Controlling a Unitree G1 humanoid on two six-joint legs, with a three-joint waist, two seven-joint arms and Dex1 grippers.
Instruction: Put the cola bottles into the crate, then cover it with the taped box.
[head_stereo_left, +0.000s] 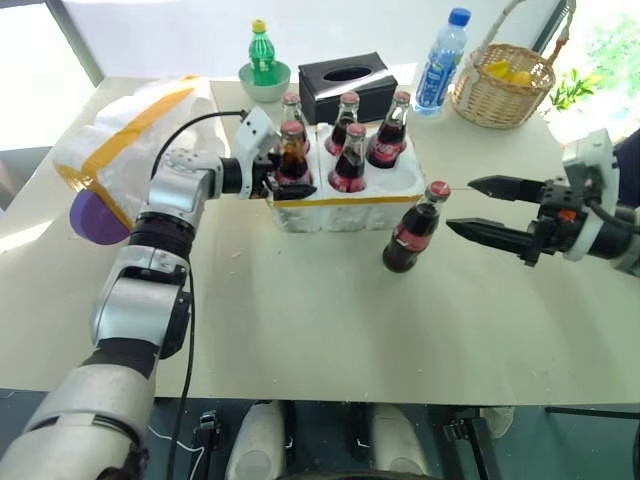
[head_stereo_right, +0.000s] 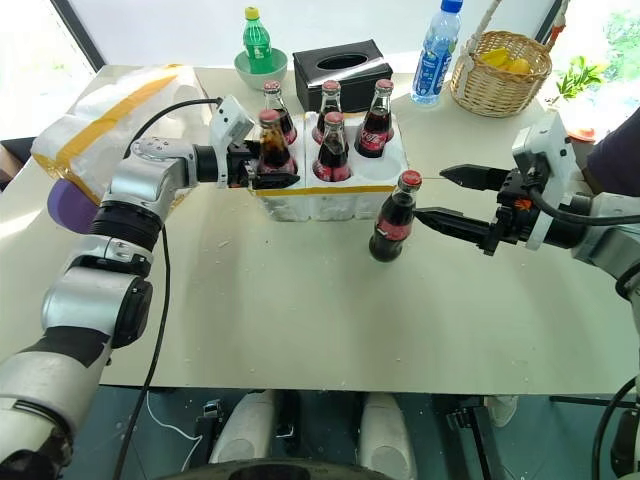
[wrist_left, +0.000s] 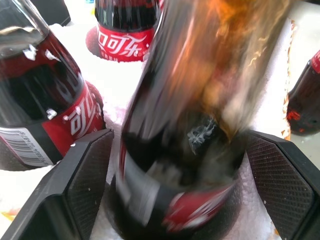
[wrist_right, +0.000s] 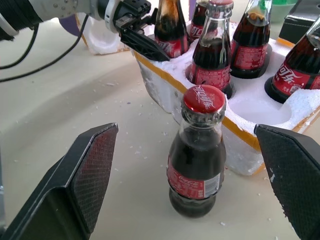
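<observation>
Open tabletop (head_stereo_right: 300, 310) in front of low white styrofoam crate with yellow tape band (head_stereo_right: 330, 198). One small glass cola bottle with red cap (head_stereo_right: 392, 217) standing alone just before crate's right front corner, just beyond tips of spread black fingers of right gripper (head_stereo_right: 442, 197). One front well (wrist_right: 260, 107) vacant beside it. Left gripper (head_stereo_right: 276, 166) occupying crate's left front corner. Large taped white styrofoam box (head_stereo_right: 100, 125) blocking far left.

This looks like a bright indoor test room or lab set up with household goods. A plain cream table (head_stereo_left: 300, 330) stands by tall windows, carrying a wicker basket (head_stereo_left: 503, 85), a black tissue box (head_stereo_left: 347, 87) and a water bottle (head_stereo_left: 442, 60), with loose cables on the floor below.
</observation>
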